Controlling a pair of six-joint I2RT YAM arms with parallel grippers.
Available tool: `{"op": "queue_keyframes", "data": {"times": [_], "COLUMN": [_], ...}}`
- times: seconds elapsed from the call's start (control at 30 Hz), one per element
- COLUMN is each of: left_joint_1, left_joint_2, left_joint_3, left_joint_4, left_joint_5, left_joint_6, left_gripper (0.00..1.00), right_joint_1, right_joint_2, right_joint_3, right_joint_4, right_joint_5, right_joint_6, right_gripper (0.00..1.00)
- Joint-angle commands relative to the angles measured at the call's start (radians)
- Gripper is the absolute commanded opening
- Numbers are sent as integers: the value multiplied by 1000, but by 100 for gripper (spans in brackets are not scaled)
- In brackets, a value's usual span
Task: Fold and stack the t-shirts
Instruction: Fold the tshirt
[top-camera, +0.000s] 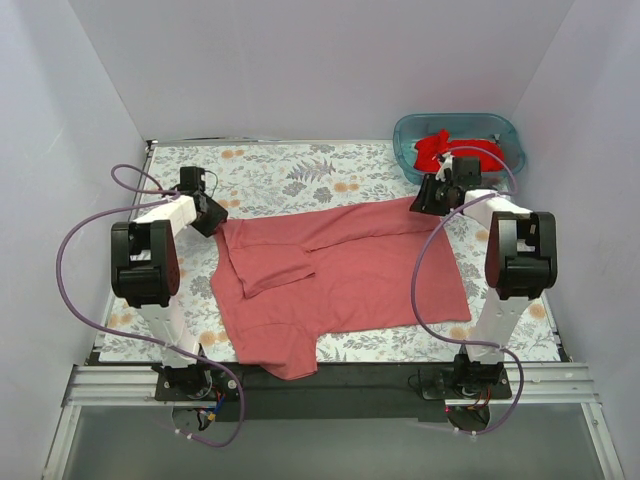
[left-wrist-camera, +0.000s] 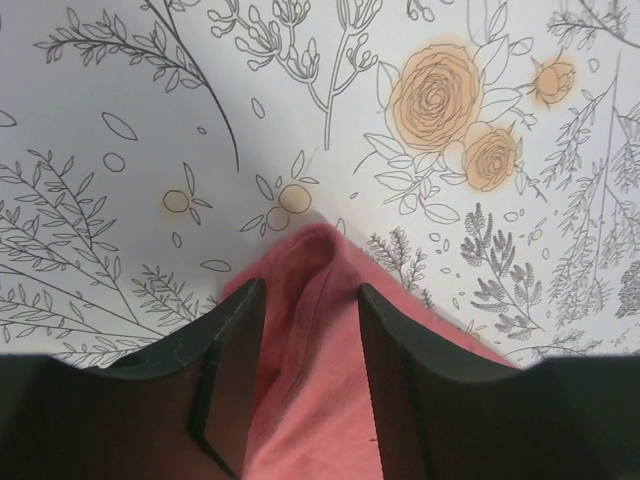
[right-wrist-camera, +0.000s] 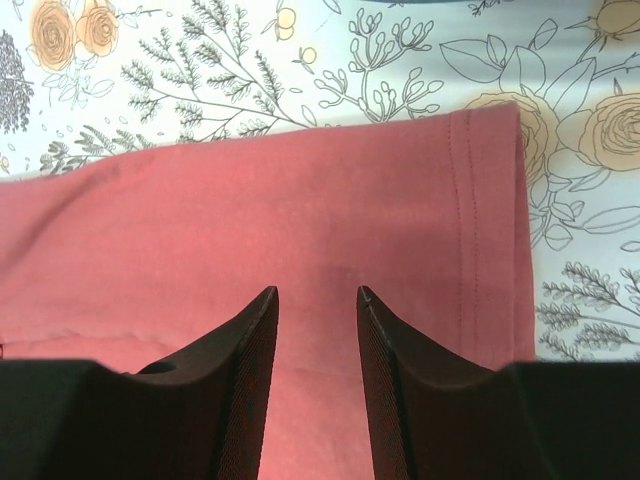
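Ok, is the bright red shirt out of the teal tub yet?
No, the bright red shirt lies bunched inside the teal tub at the far right.

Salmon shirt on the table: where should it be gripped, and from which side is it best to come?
Probably at its two far corners, from above: the shirt lies flat, so only an edge offers something to pinch. The left fingers straddle one corner; the hemmed corner lies near the right fingers.
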Motion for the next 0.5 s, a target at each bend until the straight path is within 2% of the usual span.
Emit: {"op": "queue_keyframes", "data": {"times": [0.0, 0.13, 0.23, 0.3, 0.33, 0.47], "left_joint_1": [4, 4, 2, 8, 14, 48], "left_joint_2": [-9, 25, 45, 50, 51, 44], "left_joint_3": [37, 39, 27, 20, 17, 11], "left_joint_4": [41, 47, 50, 53, 53, 53], "left_joint_5": [-30, -21, -45, -82, -97, -131], "left_joint_6": [4, 3, 9, 15, 16, 0], "left_gripper": [39, 29, 15, 10, 3, 0], "right_joint_1": [-12, -68, -104, -124, -147, -201], "right_joint_2": [46, 100, 105, 100, 95, 65], "right_joint_3": [-5, -34, -78, -117, -132, -198], "right_joint_4": [73, 90, 95, 93, 93, 115], "right_joint_5": [-54, -71, -48, -21, -15, -28], "right_joint_6": [58, 85, 110, 120, 131, 157], "right_gripper": [43, 40, 40, 40, 40, 40]}}
